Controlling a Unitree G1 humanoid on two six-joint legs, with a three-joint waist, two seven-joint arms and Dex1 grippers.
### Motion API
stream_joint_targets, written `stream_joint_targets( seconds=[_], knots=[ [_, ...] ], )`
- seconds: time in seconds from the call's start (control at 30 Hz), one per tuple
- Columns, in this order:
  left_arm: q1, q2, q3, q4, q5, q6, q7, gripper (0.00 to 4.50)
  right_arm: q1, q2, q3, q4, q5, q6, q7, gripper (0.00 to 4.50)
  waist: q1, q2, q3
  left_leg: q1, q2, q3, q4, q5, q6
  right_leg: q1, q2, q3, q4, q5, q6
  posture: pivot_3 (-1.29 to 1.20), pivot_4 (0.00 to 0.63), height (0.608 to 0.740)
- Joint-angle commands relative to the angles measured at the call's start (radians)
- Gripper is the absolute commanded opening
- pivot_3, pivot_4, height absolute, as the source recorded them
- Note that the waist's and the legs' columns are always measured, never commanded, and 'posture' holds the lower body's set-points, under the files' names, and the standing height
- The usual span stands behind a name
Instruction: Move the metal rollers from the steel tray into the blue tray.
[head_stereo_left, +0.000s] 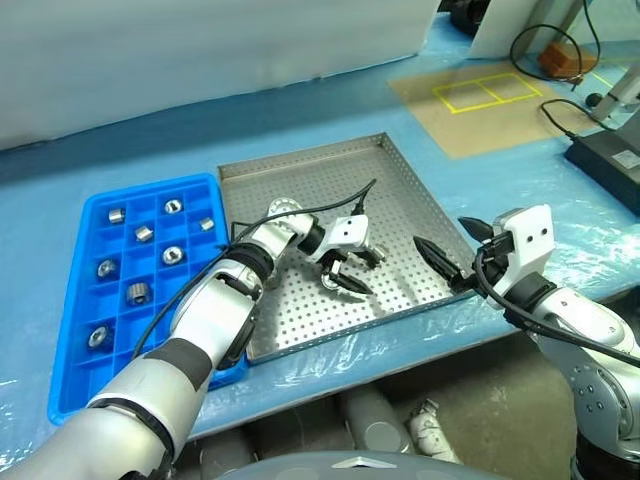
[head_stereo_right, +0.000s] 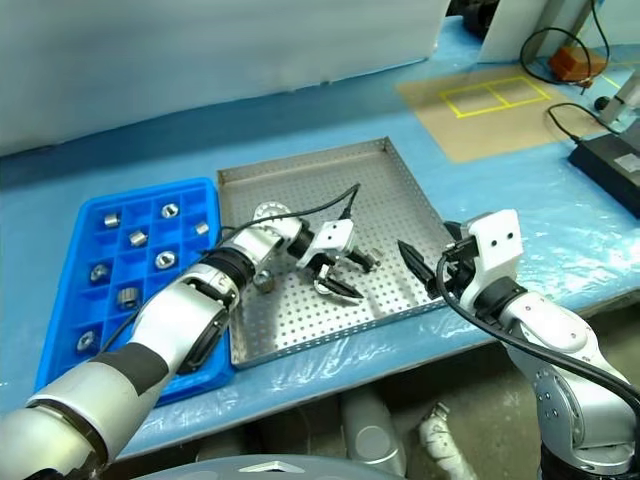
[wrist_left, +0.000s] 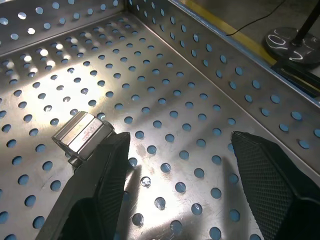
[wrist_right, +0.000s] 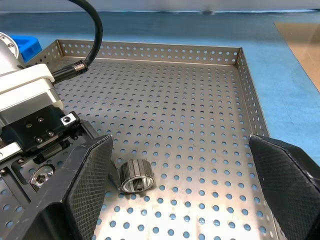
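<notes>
— Blue tray (head_stereo_left: 82, 300) contents?
— Eight metal rollers (head_stereo_left: 138, 293) in its compartments.
— Steel tray (head_stereo_left: 400, 180)?
— Rollers by the left gripper (head_stereo_left: 345, 272); both it and the right gripper (head_stereo_left: 455, 250) gape, empty.

Steel tray (head_stereo_left: 400, 190): far and right floor bare, open to approach from above; low raised rims all round. Left gripper (head_stereo_left: 350, 272), jaws apart, and its cable occupy the centre among metal rollers (wrist_right: 135, 176). Right gripper (head_stereo_left: 452, 250), jaws wide, hangs at the near-right rim.
</notes>
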Motion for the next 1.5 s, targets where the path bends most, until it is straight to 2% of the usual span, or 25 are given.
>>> stream_joint_targets(
  seconds=[0.03, 0.2, 0.4, 0.6, 0.9, 0.97, 1.07, 1.13, 1.2, 1.3, 1.4, 1.5],
  knots=[
    [-0.002, 0.038, 0.007, -0.027, 0.004, -0.035, 0.005, 3.39, -0.006, -0.016, -0.002, -0.035, 0.026, -0.005, -0.009, 4.44, -0.007, 0.000, 0.000, 0.000, 0.000, 0.000, 0.000, 0.000, 0.000, 0.000, 0.000, 0.000, 0.000, 0.000, 0.000, -0.85, 0.150, 0.740],
    [0.006, 0.083, 0.036, -0.081, -0.028, -0.032, -0.005, 3.39, -0.016, -0.020, 0.026, -0.016, 0.022, -0.012, -0.006, 4.44, -0.008, 0.000, 0.000, 0.001, 0.000, 0.000, 0.001, 0.000, 0.000, 0.002, 0.000, 0.000, 0.000, 0.000, 0.000, -0.82, 0.150, 0.740],
    [0.061, 0.123, 0.011, -0.149, -0.015, -0.050, -0.012, 3.39, -0.007, -0.020, 0.047, -0.015, 0.019, -0.013, -0.007, 4.44, -0.007, 0.000, 0.000, 0.002, 0.000, 0.000, 0.001, -0.001, 0.001, 0.003, 0.000, -0.001, 0.000, 0.000, 0.000, -0.81, 0.150, 0.740],
    [0.122, 0.125, -0.022, -0.197, 0.003, -0.060, -0.013, 3.39, -0.011, -0.016, 0.067, -0.009, 0.015, -0.014, -0.014, 4.44, -0.007, 0.000, 0.000, 0.002, 0.000, 0.000, 0.001, -0.001, 0.001, 0.004, -0.001, -0.001, -0.001, 0.000, 0.000, -0.81, 0.150, 0.740],
    [0.155, 0.106, -0.050, -0.171, 0.037, -0.066, 0.085, 3.39, -0.004, -0.024, 0.082, -0.013, 0.014, -0.011, -0.025, 4.44, -0.007, 0.001, 0.000, 0.004, 0.000, 0.000, 0.001, -0.001, 0.001, 0.006, -0.001, -0.001, -0.001, 0.000, 0.000, -0.80, 0.150, 0.740],
    [0.161, 0.104, -0.045, -0.172, 0.020, -0.069, 0.059, 3.39, -0.003, -0.026, 0.082, -0.010, 0.013, -0.012, -0.026, 4.44, -0.007, 0.001, 0.000, 0.005, 0.000, 0.000, 0.001, -0.001, 0.001, 0.008, -0.001, -0.001, -0.001, 0.000, 0.000, -0.80, 0.150, 0.740],
    [0.162, 0.106, -0.043, -0.172, 0.027, -0.067, 0.094, 2.84, -0.004, -0.027, 0.084, -0.007, 0.013, -0.015, -0.027, 4.44, -0.007, 0.001, -0.001, 0.006, -0.001, -0.001, 0.002, -0.001, 0.001, 0.009, -0.002, -0.001, -0.002, 0.000, 0.000, -0.80, 0.150, 0.740],
    [0.155, 0.104, -0.040, -0.165, 0.035, -0.062, 0.137, 2.23, -0.007, -0.026, 0.088, -0.003, 0.011, -0.018, -0.028, 4.44, -0.007, 0.001, -0.001, 0.006, -0.002, -0.001, 0.002, -0.001, 0.001, 0.009, -0.002, -0.001, -0.002, 0.000, 0.000, -0.79, 0.150, 0.740],
    [0.153, 0.109, -0.043, -0.166, 0.037, -0.068, 0.137, 2.23, -0.011, -0.025, 0.095, 0.004, 0.008, -0.022, -0.028, 4.44, -0.007, 0.001, -0.001, 0.006, -0.004, -0.001, 0.002, -0.001, 0.001, 0.010, -0.004, -0.001, -0.002, 0.000, 0.000, -0.78, 0.150, 0.740],
    [0.166, 0.121, -0.042, -0.187, 0.014, -0.072, 0.071, 1.63, -0.022, -0.022, 0.104, 0.014, 0.008, -0.027, -0.028, 4.44, -0.009, 0.001, -0.001, 0.005, -0.008, -0.001, 0.002, -0.002, 0.003, 0.009, -0.008, 0.000, -0.002, 0.000, 0.001, -0.78, 0.150, 0.740],
    [0.162, 0.124, -0.042, -0.181, 0.033, -0.063, 0.133, 1.60, -0.031, -0.025, 0.112, 0.024, 0.006, -0.031, -0.027, 4.44, -0.014, 0.001, -0.001, 0.005, -0.012, -0.001, 0.002, -0.003, 0.005, 0.009, -0.012, -0.001, -0.002, -0.001, 0.002, -0.77, 0.150, 0.740],
    [0.171, 0.128, -0.043, -0.193, 0.025, -0.064, 0.119, 1.60, -0.035, -0.027, 0.118, 0.031, 0.006, -0.034, -0.026, 4.44, -0.015, 0.002, -0.001, 0.004, -0.012, -0.001, 0.003, -0.004, 0.006, 0.009, -0.013, -0.001, -0.004, -0.001, 0.001, -0.77, 0.150, 0.740]
  ],
)
